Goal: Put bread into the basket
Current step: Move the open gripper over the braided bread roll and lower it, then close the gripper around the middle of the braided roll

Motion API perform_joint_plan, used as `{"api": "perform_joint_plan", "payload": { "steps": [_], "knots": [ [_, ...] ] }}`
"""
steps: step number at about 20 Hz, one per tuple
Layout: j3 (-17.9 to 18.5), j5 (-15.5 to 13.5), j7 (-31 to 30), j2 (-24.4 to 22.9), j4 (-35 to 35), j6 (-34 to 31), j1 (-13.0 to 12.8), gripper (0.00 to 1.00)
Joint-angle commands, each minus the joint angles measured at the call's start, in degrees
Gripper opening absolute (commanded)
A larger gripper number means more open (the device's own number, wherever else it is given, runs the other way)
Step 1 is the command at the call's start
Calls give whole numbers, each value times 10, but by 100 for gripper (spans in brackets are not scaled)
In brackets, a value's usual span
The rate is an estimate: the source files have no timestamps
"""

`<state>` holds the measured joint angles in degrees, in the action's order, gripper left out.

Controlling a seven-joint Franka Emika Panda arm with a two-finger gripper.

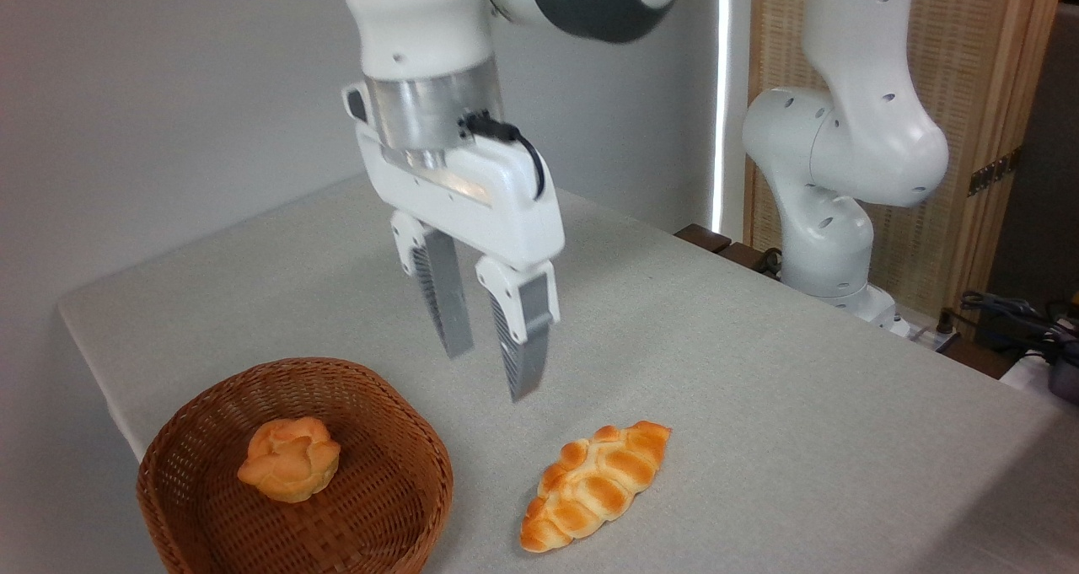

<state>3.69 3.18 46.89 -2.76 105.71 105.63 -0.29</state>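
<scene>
A round brown basket (295, 473) sits at the near left corner of the table (759, 372), and I use it as my marker for everything else. It is made of woven wicker with a thick rim. Inside it, a bit left of its middle, lies a small round bun (289, 458) shaped like a flower, pale orange on top. Above the basket and a little to its right hangs the gripper (491, 355), up in the air and touching nothing. Its two gray ribbed fingers (445, 300) point down, with a clear gap between them, so the jaws are spread and hold nothing. The fingertips are higher than the basket's rim. The white arm (421, 26) goes up from there and out of the top of the view. To the right of the basket, close by but not touching it, the bread (594, 486) lies flat on the gray cloth. It is long and braided, golden orange with browner tops, and its pointed ends run from near left to far right. Far off to the right of the basket, at the back edge of the table, stands a second white robot arm, with a wooden screen (995, 93) behind it.
</scene>
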Motion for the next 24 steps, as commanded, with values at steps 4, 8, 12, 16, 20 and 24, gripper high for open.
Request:
{"api": "perform_joint_plan", "payload": {
  "steps": [4,8,12,16,20,24],
  "knots": [
    [12,31,6,-42,135,85,4,100],
    [15,61,3,-22,145,99,5,100],
    [18,74,1,-9,153,102,5,100],
    [19,74,0,1,158,121,9,100],
    [26,74,0,14,181,154,9,100],
    [26,74,1,14,187,160,9,100]
  ]
}}
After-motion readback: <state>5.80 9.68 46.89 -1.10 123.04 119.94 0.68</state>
